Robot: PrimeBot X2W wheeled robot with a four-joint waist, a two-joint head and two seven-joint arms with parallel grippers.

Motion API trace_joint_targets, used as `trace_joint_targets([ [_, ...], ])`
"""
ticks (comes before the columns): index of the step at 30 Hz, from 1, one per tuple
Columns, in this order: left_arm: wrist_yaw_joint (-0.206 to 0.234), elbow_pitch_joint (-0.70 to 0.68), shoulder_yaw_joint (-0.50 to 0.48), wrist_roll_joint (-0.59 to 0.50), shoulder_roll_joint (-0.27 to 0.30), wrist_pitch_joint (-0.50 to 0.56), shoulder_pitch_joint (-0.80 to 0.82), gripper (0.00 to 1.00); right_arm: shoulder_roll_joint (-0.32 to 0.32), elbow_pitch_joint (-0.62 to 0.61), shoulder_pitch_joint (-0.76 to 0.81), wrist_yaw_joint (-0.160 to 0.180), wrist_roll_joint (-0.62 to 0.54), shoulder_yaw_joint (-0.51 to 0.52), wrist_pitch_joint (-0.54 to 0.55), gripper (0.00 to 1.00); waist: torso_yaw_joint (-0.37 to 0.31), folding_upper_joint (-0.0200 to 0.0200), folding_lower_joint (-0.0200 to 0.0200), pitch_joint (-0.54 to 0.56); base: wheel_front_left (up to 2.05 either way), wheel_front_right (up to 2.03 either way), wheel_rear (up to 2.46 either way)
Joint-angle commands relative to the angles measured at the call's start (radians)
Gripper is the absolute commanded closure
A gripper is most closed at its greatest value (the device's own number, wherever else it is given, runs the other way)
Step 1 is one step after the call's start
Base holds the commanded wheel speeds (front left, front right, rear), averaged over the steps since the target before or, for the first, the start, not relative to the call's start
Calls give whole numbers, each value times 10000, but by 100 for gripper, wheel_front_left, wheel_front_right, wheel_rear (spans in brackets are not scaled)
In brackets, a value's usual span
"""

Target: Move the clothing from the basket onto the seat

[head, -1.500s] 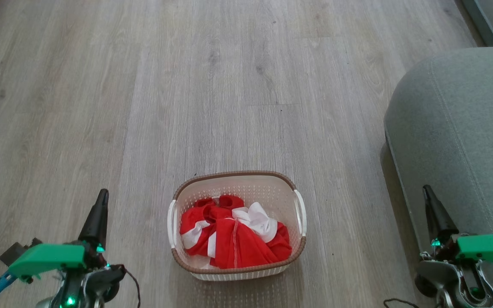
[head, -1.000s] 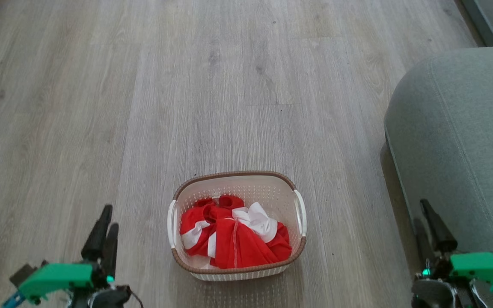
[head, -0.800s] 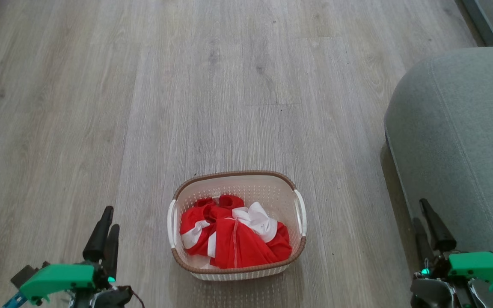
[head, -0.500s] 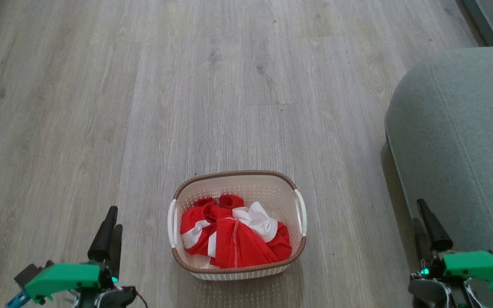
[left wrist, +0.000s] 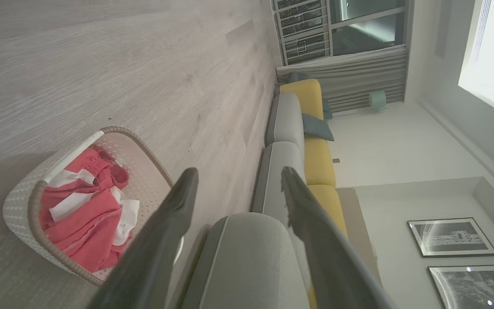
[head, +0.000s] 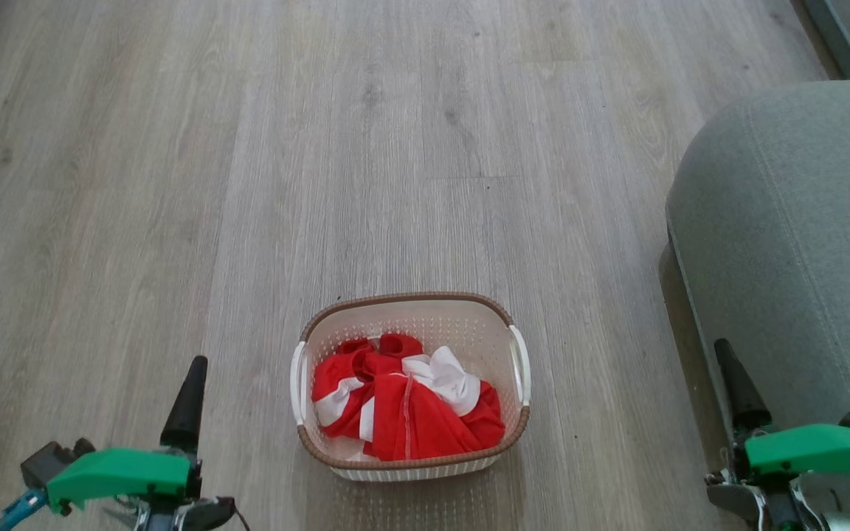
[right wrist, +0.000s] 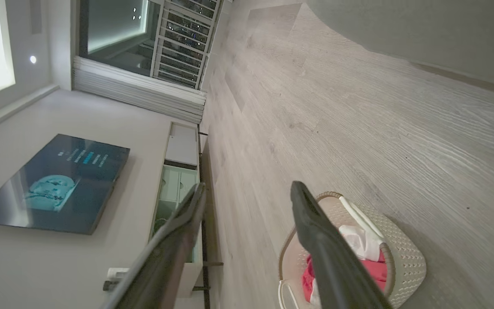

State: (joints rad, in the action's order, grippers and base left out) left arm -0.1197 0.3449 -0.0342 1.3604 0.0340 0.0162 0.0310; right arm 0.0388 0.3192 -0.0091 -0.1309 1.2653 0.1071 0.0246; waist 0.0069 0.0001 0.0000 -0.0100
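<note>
Clothing (head: 406,402) lies bunched inside the basket (head: 403,299). It is a red heap with white panels, piled toward the side of the basket nearest me, with the perforated far wall showing bare above it. I see the basket standing upright on the wood-look floor (head: 366,147), with its brown rim unbroken and a white handle on each short side.

The seat (head: 786,243) is to the right of the basket, apart from it, with a strip of floor between them. It is grey-green, rounded at the corner, and much larger than the basket.

My left gripper (left wrist: 239,171) hangs to the left of the basket, near it but not touching. In the left wrist view its two dark fingers stand spread wide. The basket and its red load show beside one finger. Beyond the basket in that view, the seat runs on into a row with yellow cushions (left wrist: 317,161) and framed pictures (left wrist: 450,236) on the wall.

My right gripper (right wrist: 248,185) hangs to the right of the basket, close against the side of the seat. Its fingers are also spread wide and empty. In the right wrist view the basket sits just behind one finger. Away from the basket, across the floor, I see a low cabinet (right wrist: 180,171) and a dark wall screen (right wrist: 54,184).
</note>
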Motion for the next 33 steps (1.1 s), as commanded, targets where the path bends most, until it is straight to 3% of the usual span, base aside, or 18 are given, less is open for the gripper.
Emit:
trace_joint_targets([
  [1, -27, -278, -114, -309, 61, -95, 516, 0, 97, -429, -479, 0, -436, -25, -159, 0, 0, -1, 0, -8, 0, 0, 0],
  [15, 286, -528, 45, -2703, 76, -506, 520, 0, 147, -666, -522, 1, -3298, -266, -572, 0, 12, -1, 0, -30, 0, 0, 0],
  [33, 642, -1026, 292, -5515, 95, -1003, 435, 0, 222, -491, -665, 1, -5859, -440, -1073, 0, 36, -1, 0, -49, 0, 0, 0],
])
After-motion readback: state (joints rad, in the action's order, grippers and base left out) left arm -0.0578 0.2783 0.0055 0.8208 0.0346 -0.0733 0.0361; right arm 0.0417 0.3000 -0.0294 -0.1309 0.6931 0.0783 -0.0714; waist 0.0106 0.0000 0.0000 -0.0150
